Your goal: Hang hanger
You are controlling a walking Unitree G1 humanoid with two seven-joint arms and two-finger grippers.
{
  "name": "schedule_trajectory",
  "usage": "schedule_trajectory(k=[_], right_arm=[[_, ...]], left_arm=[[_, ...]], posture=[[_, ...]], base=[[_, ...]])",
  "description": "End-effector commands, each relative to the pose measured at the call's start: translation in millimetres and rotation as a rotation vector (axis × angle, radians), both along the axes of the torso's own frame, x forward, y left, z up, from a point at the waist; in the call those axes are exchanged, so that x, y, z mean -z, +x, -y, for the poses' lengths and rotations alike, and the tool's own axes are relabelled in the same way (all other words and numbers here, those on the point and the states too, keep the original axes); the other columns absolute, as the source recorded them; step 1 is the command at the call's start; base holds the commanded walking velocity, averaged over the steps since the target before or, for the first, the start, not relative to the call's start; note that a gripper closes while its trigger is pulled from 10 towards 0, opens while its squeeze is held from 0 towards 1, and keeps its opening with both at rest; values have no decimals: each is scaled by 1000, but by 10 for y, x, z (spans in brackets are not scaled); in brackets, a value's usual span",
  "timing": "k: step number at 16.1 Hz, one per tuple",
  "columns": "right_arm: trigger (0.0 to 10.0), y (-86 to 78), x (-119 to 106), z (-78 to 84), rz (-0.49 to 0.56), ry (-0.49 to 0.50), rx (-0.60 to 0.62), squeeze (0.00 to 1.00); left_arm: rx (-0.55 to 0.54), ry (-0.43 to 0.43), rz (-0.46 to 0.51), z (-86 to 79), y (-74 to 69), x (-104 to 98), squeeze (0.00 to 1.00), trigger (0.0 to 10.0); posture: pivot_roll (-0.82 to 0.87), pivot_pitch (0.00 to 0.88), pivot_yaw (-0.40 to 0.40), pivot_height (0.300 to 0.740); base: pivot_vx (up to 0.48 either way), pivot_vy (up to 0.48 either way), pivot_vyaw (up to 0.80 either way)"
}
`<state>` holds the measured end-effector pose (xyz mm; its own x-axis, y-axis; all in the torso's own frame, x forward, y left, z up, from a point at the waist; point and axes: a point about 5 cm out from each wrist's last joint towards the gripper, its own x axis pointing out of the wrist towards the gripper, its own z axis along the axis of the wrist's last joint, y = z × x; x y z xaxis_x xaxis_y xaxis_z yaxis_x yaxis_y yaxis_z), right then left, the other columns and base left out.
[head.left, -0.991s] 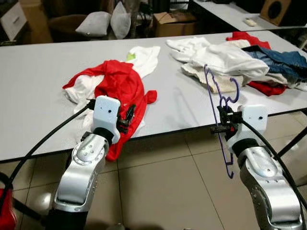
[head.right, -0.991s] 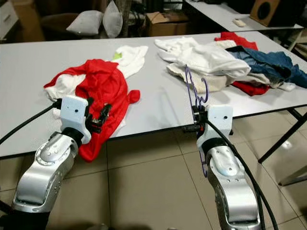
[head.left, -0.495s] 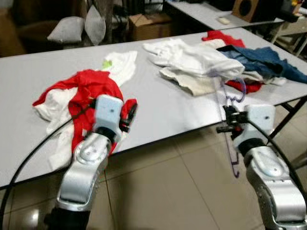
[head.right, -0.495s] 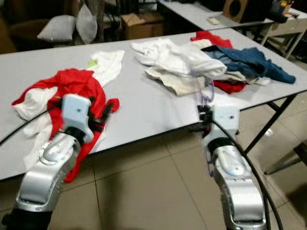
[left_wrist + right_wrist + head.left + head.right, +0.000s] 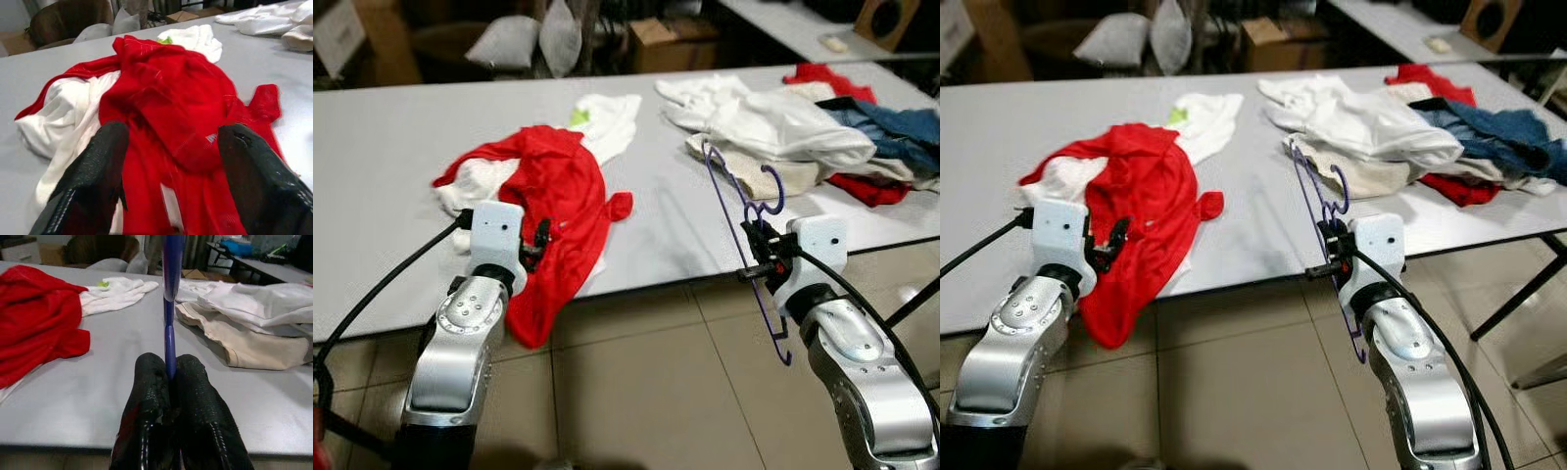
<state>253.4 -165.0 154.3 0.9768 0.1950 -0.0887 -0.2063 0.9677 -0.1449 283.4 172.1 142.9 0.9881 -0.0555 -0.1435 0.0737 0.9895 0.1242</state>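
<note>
A thin purple hanger (image 5: 740, 231) stands upright at the front edge of the grey table (image 5: 382, 186), its lower end hanging past the edge. My right gripper (image 5: 754, 257) is shut on it, and the right wrist view has both black fingers (image 5: 195, 396) pinching the purple hanger bar (image 5: 169, 340). A red and white garment (image 5: 548, 191) lies crumpled on the table's left half and droops over the front edge. My left gripper (image 5: 540, 243) is open right at that garment, its wide-spread fingers (image 5: 100, 166) framing the red cloth (image 5: 171, 107).
A heap of white, beige, blue and red clothes (image 5: 803, 127) lies on the table's right side. A white cloth with a green tag (image 5: 607, 117) sits mid-table. Grey cushions (image 5: 524, 41) and a cardboard box (image 5: 671, 39) stand beyond. Tiled floor (image 5: 646, 392) lies below.
The camera has swung, shifting the whole scene. My right gripper still holds the hanger; my left gripper stays open by the red garment.
</note>
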Motion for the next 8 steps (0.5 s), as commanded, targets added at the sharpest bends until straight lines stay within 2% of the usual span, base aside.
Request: schedule_trajectory(k=[1, 2, 4, 5, 6, 8], right_arm=[[10000, -11, -4, 14, 0, -1, -5, 0], [10000, -4, -6, 11, -1, -1, -7, 0], [10000, -3, -13, 22, 1, -2, -6, 0], [10000, -4, -15, 37, 1, -3, -4, 0], [10000, -5, -14, 45, 1, -4, -3, 0], [10000, -2, -13, 49, 0, -9, -2, 0]], left_arm=[[18, -43, -30, 36, 14, 29, 1000, 10000], [45, -122, -59, 76, 47, 54, 1000, 10000], [66, -121, -76, 91, 87, 66, 1000, 10000], [70, -110, -82, 95, 111, 69, 922, 10000], [72, -108, -87, 98, 122, 71, 706, 10000], [73, -78, -101, 99, 138, 95, 0, 10000]], posture=[[20, 1, -20, 740], [14, 2, -17, 740], [11, 0, -16, 740], [8, 0, -16, 740], [7, 0, -17, 740], [5, 0, -19, 740]], base=[[0, 0, 0], [0, 0, 0], [0, 0, 0], [0, 0, 0], [0, 0, 0], [0, 0, 0]])
